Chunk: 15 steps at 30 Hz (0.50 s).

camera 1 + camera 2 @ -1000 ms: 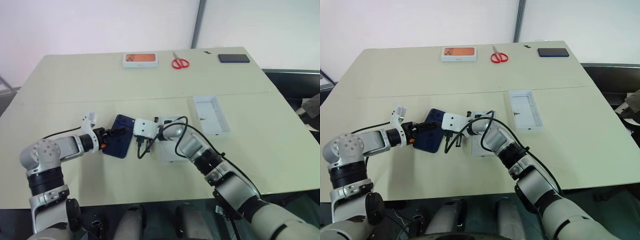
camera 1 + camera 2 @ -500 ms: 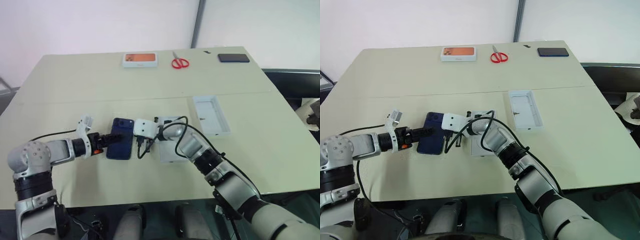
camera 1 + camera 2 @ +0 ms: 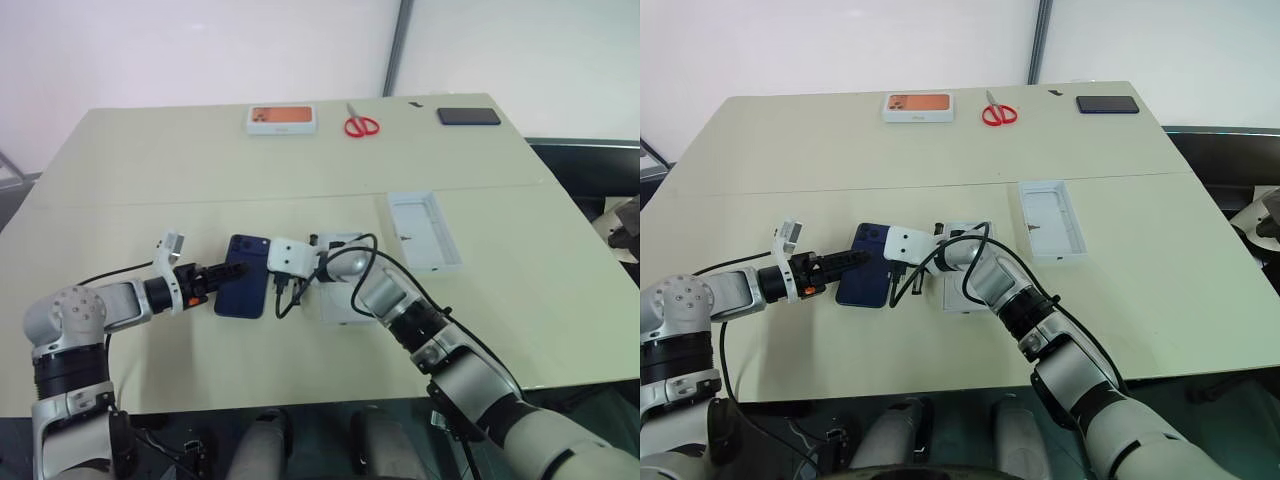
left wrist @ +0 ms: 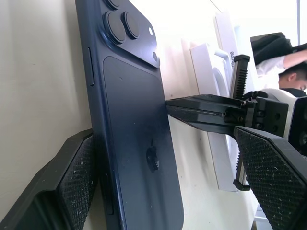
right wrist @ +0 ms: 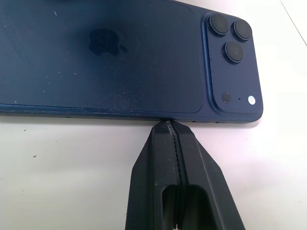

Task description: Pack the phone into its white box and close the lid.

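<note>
The dark blue phone [image 3: 243, 289] lies back up on the table, camera cluster [image 5: 231, 38] at its far end. My left gripper [image 3: 222, 273] is open and straddles the phone's near left side. One finger [image 4: 79, 177] rests against the phone's long edge and the other stands well off it. My right gripper [image 5: 168, 125] is shut, its tips pressed against the opposite long edge. The lid [image 3: 424, 230], white inside, lies open side up to the right. A white rectangular piece [image 3: 343, 303] lies partly under my right arm; I cannot tell whether it is the white box.
Along the far edge of the table lie a white box with an orange picture [image 3: 281, 119], red scissors [image 3: 361, 126] and a black phone [image 3: 468, 116]. A black cable [image 3: 290, 295] loops off my right wrist beside the phone.
The phone has turned from a slant to lying straight. My left arm swung out to the left and its gripper drew back a little. The right gripper stayed put.
</note>
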Available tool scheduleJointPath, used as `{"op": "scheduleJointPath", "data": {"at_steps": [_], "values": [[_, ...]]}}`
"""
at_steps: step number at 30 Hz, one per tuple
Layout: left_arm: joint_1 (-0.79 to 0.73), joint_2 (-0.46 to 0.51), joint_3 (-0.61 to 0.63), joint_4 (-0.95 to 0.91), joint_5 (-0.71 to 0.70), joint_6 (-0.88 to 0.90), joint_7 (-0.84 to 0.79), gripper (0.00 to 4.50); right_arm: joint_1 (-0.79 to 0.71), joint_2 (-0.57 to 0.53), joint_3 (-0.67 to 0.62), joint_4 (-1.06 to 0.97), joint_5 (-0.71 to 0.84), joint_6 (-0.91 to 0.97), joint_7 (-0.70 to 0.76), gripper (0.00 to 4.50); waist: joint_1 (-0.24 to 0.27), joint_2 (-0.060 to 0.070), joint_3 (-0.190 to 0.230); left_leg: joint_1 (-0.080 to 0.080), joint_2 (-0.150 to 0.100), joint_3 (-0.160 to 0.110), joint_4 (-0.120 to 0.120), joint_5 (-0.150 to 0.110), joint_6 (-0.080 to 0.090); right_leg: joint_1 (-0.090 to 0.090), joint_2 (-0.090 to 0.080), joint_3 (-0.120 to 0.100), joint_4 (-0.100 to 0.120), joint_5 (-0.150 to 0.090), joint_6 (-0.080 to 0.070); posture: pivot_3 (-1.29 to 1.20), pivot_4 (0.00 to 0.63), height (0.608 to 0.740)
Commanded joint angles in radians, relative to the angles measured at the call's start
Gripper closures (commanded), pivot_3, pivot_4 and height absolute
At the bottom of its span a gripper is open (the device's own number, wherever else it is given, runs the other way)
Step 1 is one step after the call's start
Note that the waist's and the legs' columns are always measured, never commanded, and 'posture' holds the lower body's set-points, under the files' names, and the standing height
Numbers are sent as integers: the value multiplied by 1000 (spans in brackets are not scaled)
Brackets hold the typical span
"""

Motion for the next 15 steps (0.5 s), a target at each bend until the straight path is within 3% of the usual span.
{"op": "scheduleJointPath", "data": {"at_steps": [1, 4, 15], "values": [[-14, 1, 7, -10, -34, 0, -20, 1382, 7, 1, 7, -25, 0, 5, 10, 4500, 0, 0, 0, 0, 0, 0, 0, 0, 0, 0, 0, 0, 0, 0, 0, 0, 150, 740], [-5, 8, -3, -13, -25, -8, -22, 2893, 10, 2, 7, -30, -1, 8, 7, 4500, 0, 0, 0, 0, 0, 0, 0, 0, 0, 0, 0, 0, 0, 0, 0, 0, 150, 740], [-8, 10, 23, 10, -28, 5, -11, 2893, 17, 3, 11, -37, -2, 9, 8, 4500, 0, 0, 0, 0, 0, 0, 0, 0, 0, 0, 0, 0, 0, 0, 0, 0, 150, 740]]}}
